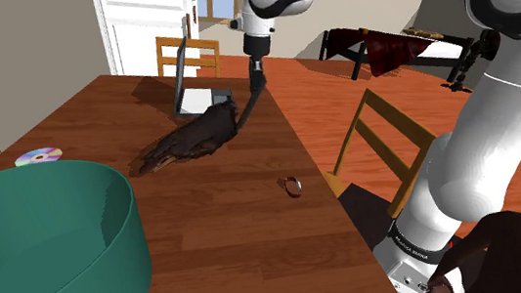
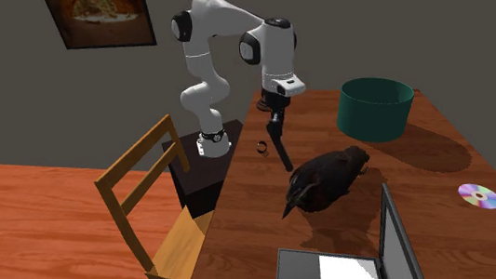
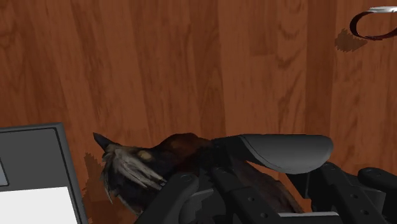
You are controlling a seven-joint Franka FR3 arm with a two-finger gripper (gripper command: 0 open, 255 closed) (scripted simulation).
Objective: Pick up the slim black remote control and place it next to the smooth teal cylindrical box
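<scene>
Risks first. Gripper is clamped on the top end of the remote; the rest hangs below it, slanted, long and thin. With a grip at one end only, the remote is likely to pivot or slide out if the arm swings fast. Lower tip sits just beside the black bird; cannot tell whether it touches the bird or the table. In the shoulder view the bird lies roughly between the remote and the teal box, so a low straight carry could drag the tip into it and twist the remote loose. More height wanted first, by my reading. At set-down the tip would meet the wood before the rest and could kick sideways. Ring and disc lie off the likely path; laptop is close behind.

Pose: arm reaches from the stand over the table, hand pointing down, above the robot's side of the bird. Box is well apart from the remote
</scene>
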